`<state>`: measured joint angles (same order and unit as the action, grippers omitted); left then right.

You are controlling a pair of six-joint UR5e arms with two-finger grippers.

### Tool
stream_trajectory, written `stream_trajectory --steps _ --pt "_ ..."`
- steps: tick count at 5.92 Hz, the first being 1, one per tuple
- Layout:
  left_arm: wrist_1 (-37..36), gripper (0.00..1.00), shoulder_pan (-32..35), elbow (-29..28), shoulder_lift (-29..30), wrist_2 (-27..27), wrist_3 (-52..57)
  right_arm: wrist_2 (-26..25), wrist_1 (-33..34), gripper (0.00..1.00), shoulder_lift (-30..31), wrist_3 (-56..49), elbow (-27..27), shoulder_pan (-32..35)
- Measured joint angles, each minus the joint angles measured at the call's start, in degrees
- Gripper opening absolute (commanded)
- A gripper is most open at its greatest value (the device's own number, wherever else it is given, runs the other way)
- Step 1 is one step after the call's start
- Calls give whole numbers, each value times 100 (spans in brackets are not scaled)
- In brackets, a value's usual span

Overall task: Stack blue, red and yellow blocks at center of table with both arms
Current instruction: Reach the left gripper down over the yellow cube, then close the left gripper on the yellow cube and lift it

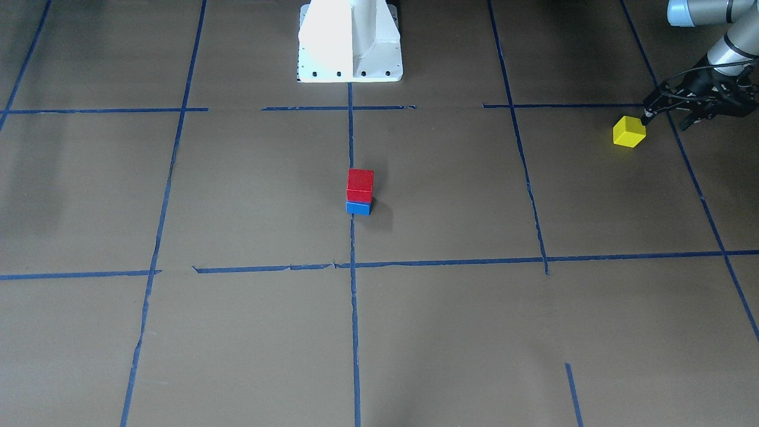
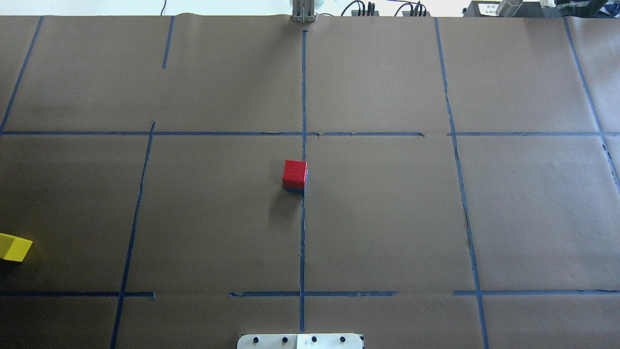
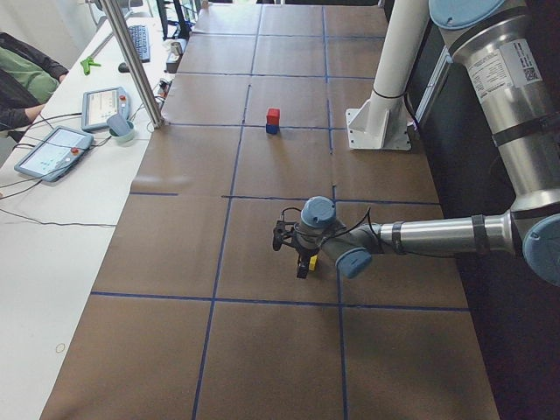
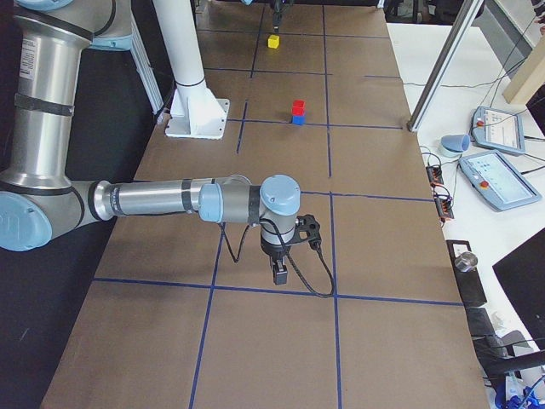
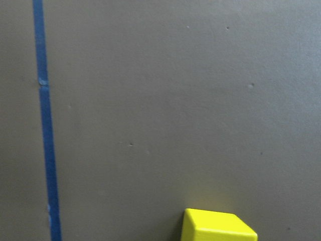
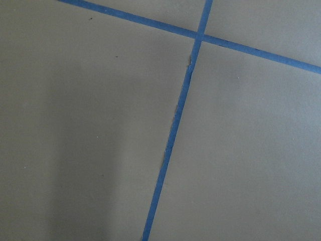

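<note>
From where I stand, the red block (image 1: 360,184) sits squarely on the blue block (image 1: 358,208) at the middle of the bench (image 1: 237,196). The yellow block (image 1: 628,131) lies alone far out by the bench's left end, nearer the robot's edge than the operators' edge. The left pincer (image 1: 666,121) hangs low there with its jaws spread and nothing in them, one fingertip just beside the cube, not around it. The right pincer (image 4: 278,271) points down over bare paper towards the right end, and I cannot tell how wide it stands. The yellow cube looks small, light and rigid, with smooth faces that might slip. I'd take it on two opposite flat sides about mid-height. It sits turned against the tape lines, so the jaws should square up to its faces, not its corners.
</note>
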<state>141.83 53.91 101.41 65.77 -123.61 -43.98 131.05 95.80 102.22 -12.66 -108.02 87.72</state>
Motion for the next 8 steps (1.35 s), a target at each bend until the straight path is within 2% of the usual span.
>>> stream_trajectory --steps 5,6,7,8 --pt "99 100 -936 -72 0 399 -221 -2 0 100 9 0 12 0" --pt "100 67 -1051 -189 58 497 -209 -1 0 100 9 0 15 0" --pt "97 14 -1144 -274 137 535 -205 0 0 100 12 -3 17 0" --pt "93 5 -1214 -301 193 545 -204 -2 0 100 15 -7 17 0"
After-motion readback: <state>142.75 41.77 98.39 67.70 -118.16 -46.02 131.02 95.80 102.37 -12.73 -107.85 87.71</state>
